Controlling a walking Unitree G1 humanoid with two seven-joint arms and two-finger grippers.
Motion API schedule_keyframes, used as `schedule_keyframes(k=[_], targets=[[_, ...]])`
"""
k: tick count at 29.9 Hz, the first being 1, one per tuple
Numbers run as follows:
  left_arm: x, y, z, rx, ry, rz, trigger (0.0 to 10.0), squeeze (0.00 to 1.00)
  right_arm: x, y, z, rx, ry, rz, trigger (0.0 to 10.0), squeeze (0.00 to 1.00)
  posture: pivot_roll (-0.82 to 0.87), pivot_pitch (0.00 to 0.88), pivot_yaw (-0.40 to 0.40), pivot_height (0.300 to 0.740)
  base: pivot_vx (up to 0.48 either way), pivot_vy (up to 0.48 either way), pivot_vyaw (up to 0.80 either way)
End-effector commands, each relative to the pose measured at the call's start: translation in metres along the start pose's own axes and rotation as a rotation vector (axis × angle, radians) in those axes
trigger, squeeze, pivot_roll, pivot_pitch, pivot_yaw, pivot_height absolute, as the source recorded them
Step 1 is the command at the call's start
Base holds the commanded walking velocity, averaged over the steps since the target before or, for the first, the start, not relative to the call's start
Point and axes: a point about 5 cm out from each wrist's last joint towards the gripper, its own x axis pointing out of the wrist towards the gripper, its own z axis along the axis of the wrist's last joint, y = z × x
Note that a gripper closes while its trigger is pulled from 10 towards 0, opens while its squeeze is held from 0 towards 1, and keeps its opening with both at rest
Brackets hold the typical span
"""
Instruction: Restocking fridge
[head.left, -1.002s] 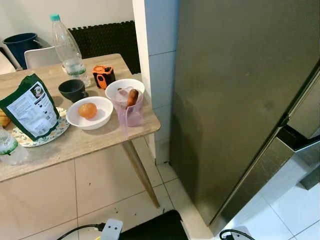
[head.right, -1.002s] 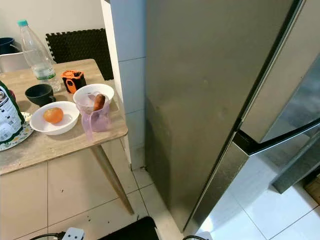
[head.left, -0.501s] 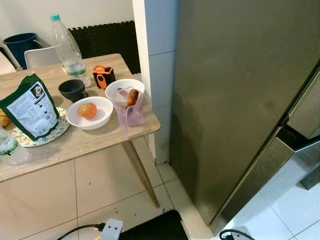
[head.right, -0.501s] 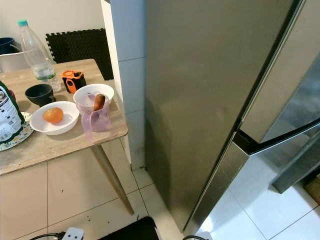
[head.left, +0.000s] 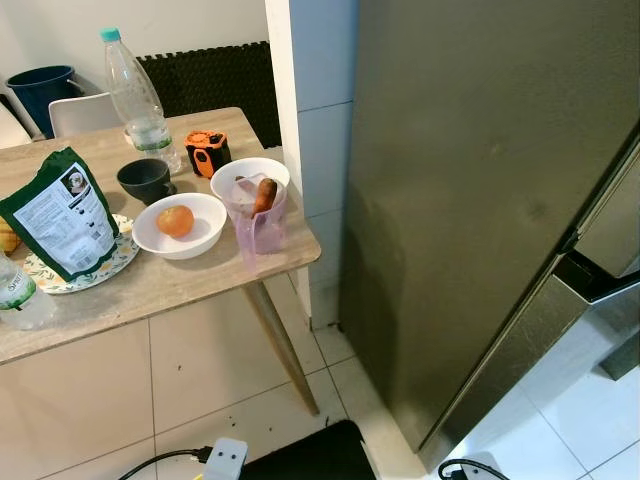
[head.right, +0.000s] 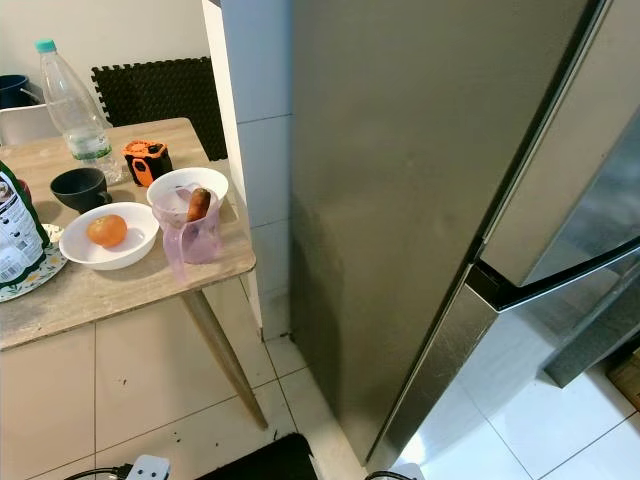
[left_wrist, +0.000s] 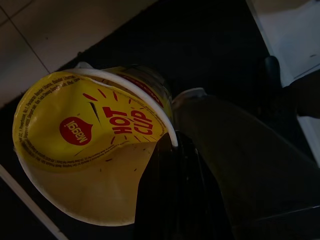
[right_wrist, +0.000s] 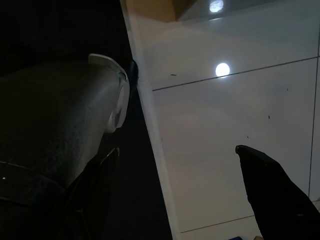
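Eye views: tall grey steel fridge (head.left: 480, 200) shut, right of wooden table (head.left: 150, 290); white bowl with orange fruit (head.left: 180, 225) on it.

Left wrist view: left gripper (left_wrist: 167, 165) pinches rim of yellow noodle cup (left_wrist: 85, 145), held low over dark mat.

Right wrist view: right gripper (right_wrist: 175, 180) spread, over white floor tiles (right_wrist: 225, 115).

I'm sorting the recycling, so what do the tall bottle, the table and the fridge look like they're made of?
The bottle looks like clear thin plastic, see-through with a teal cap. The table looks like pale matte wood or laminate, with visible grain. The fridge looks like brushed dark steel with a dull sheen.
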Motion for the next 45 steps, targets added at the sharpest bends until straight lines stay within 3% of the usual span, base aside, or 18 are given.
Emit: schedule_keyframes(k=[1, 19, 45], targets=[[0.0, -0.0073, -0.0137, -0.009, 0.047, -0.011, 10.0, 0.0, -0.0003, 0.0003, -0.0043, -0.003, 0.017, 0.008, 10.0, 0.0, -0.02, 0.073, -0.022, 0.74, 0.0, 0.0, 0.0], [-0.0004, -0.0038, -0.0134, 0.035, 0.059, 0.005, 10.0, 0.0, -0.0004, -0.0001, -0.0057, 0.023, 0.016, -0.002, 10.0, 0.0, -0.03, 0.079, -0.007, 0.74, 0.0, 0.0, 0.0], [-0.0005, -0.0046, -0.0153, 0.056, 0.066, 0.011, 10.0, 0.0, -0.0004, -0.0001, -0.0054, 0.017, 0.017, 0.0, 10.0, 0.0, -0.03, 0.078, -0.011, 0.74, -0.279, 0.0, 0.0]])
